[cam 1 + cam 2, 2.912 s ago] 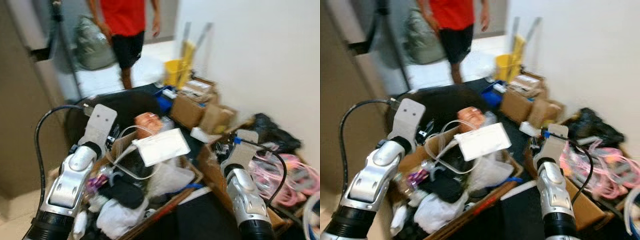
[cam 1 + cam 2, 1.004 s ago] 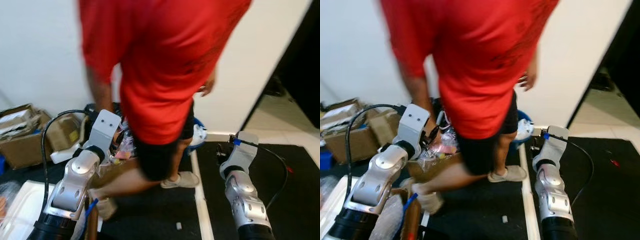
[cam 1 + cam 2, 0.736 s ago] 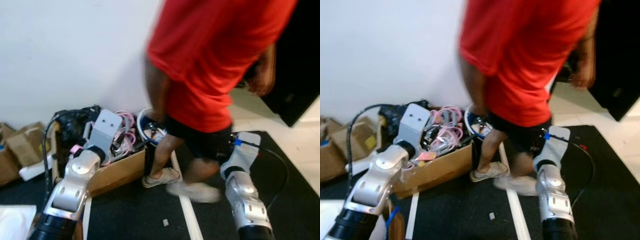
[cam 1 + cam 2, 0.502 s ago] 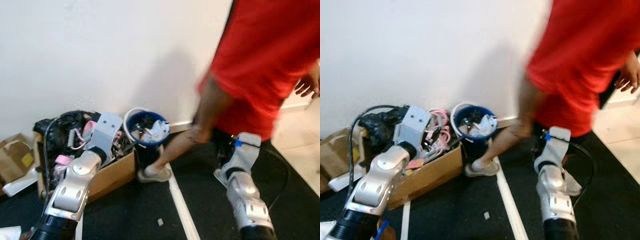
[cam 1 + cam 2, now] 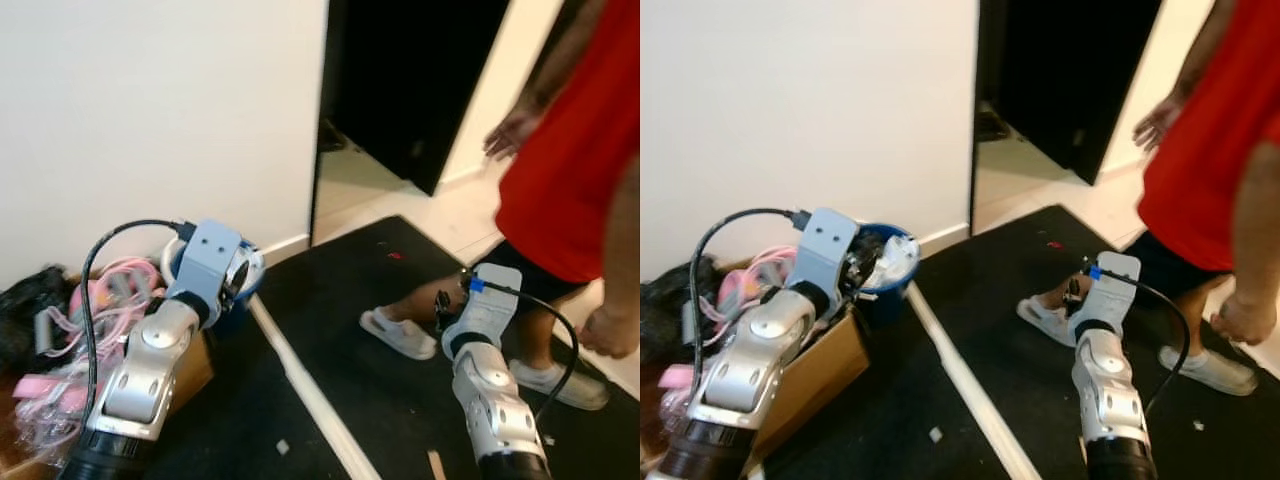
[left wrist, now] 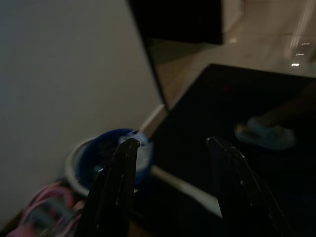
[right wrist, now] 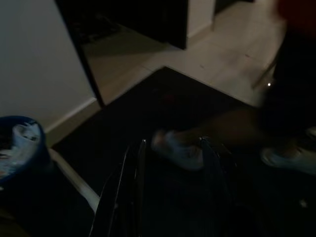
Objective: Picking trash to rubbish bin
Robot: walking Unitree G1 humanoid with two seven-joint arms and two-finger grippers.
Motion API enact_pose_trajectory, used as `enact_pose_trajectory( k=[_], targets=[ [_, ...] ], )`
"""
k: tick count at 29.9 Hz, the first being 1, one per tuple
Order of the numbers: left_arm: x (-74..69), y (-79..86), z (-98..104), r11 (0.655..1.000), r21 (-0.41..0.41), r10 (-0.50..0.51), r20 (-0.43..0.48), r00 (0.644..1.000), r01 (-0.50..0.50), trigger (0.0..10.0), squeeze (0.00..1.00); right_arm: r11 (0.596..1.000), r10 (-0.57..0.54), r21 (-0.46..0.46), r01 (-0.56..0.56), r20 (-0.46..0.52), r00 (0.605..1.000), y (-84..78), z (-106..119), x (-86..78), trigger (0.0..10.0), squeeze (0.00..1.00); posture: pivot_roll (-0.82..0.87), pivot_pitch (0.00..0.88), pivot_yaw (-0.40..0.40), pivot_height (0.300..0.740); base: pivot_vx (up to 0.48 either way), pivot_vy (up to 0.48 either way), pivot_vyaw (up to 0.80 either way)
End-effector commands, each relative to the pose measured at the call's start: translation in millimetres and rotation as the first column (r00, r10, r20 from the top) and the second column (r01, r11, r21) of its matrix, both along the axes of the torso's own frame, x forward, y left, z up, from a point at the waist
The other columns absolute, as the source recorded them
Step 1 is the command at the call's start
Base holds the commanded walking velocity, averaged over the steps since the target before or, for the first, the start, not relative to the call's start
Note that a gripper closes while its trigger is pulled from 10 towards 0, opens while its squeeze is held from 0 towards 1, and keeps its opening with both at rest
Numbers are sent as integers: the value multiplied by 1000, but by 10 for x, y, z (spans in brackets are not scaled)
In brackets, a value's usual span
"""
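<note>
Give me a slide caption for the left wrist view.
Open left gripper over black mat, blue bin by the wall.

Both silver arms were raised fwd, bent at the elbow. Left gripper (image 6: pixel 170 182) hung w/ fingers (image 6: pixel 118 182) apart, nothing btwn them. Right gripper (image 7: pixel 170 182) likewise parted, empty.

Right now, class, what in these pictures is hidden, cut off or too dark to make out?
- Blue bin: the left arm covers part of it in the eye views.
- Person: cut off by the frame's top and right edges.
- Cardboard box: its contents are cut off at the left edge.
- Person's shoe: dark, blurred in the right wrist view.
</note>
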State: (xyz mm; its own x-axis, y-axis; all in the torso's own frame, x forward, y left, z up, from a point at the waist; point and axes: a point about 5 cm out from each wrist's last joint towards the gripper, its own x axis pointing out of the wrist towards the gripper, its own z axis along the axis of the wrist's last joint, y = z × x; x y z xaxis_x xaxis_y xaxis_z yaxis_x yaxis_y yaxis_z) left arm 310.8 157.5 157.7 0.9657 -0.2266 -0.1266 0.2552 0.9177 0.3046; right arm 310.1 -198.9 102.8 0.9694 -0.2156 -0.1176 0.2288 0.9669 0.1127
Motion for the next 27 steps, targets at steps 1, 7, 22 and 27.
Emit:
enact_pose_trajectory(
  k=[1,7,22,27],
  targets=[
    [-15,8,-45,1000,0,5,-23,1000,-5,10000,0,1000,11,4,-11,-13,1000,15,-27,-11,10000,0,57,80,18,740,0,0,-800],
    [-16,26,-33,1000,-17,18,-20,1000,-19,10000,0,1000,23,-11,-23,-3,1000,30,-6,-10,10000,0,54,81,16,740,0,0,-800],
    [13,83,-31,997,-42,64,-19,998,-65,10000,0,998,42,-37,-42,6,999,57,16,-11,10000,0,49,93,18,740,0,0,-800],
    [9,79,-33,998,-40,57,-20,998,-58,10000,0,998,43,-35,-43,9,999,83,32,-4,10000,0,46,93,18,740,0,0,-800]
  ],
)
